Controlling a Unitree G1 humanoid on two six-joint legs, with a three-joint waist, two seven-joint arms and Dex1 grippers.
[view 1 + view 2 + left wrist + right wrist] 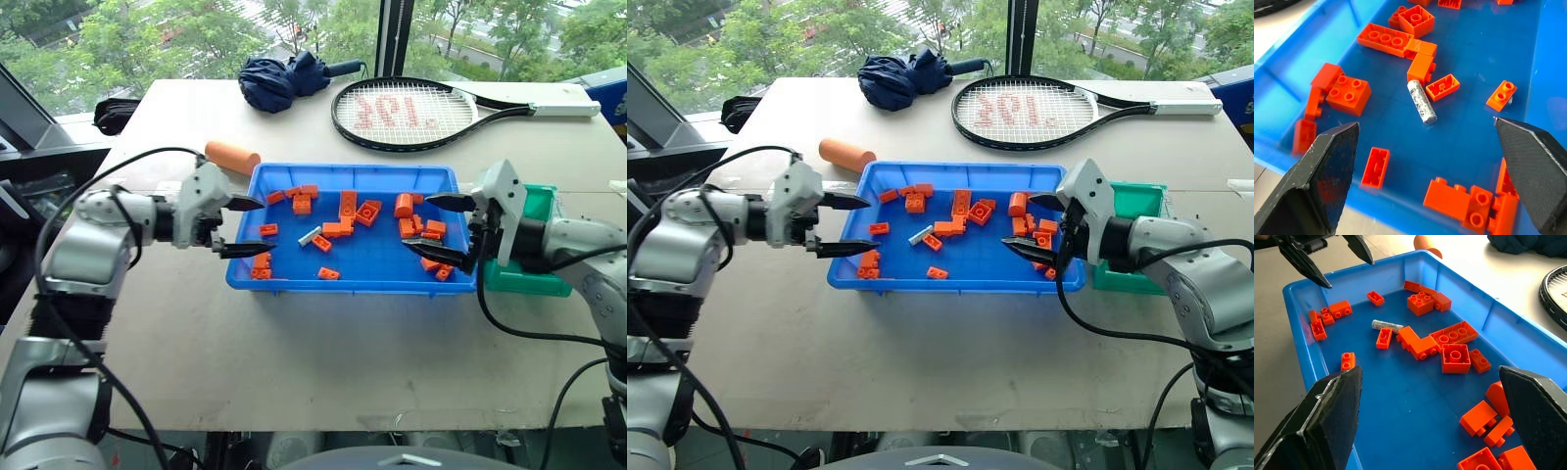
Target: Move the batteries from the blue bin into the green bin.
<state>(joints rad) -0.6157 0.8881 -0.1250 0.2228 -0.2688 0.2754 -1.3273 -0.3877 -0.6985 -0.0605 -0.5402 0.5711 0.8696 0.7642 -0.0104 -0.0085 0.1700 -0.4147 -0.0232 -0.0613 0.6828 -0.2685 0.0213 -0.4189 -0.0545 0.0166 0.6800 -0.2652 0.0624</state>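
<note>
I see the blue bin mid-table, full of scattered orange toy bricks. One battery lies flat on the bin floor, left of centre, just beside a small brick; in my left wrist view the battery sits between the fingertips' line of sight, touching nothing I can confirm except the floor. I can only make out this one battery; others may be hidden among the bricks.

My left gripper is at the bin's left wall, fingers spread wide, nothing between them, tips poking over the rim. My right gripper is at the bin's right end, fingers also spread wide and empty, the lower tip above the bricks there.

The green bin stands right behind my right gripper, touching or just beside the blue bin's right wall; I can't tell what's inside.

An orange cylinder lies on the table just outside the blue bin's far-left corner. Farther back, a folded dark umbrella and a racket.
</note>
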